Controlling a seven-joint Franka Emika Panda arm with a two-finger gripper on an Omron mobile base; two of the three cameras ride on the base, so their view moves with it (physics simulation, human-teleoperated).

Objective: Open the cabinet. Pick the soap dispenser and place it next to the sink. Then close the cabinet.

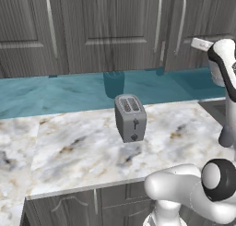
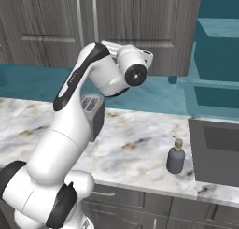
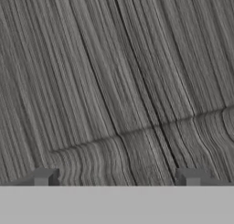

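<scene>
Tool (image 3: 117, 177) spread wide, holding nothing, nosed up to the cabinet (image 3: 114, 81) door, likely to press it shut; soap dispenser (image 2: 176, 157) stands well below on the tabletop (image 2: 135, 148), beside the sink (image 2: 217, 151).

The arm (image 2: 74, 106) covers part of the toaster (image 2: 94, 116) in the right base view, the sink (image 2: 219, 151) runs off the right edge, the cabinet (image 2: 140, 27) doors are cropped at the top, and the soap dispenser (image 2: 176, 157) label's too small to read.
</scene>
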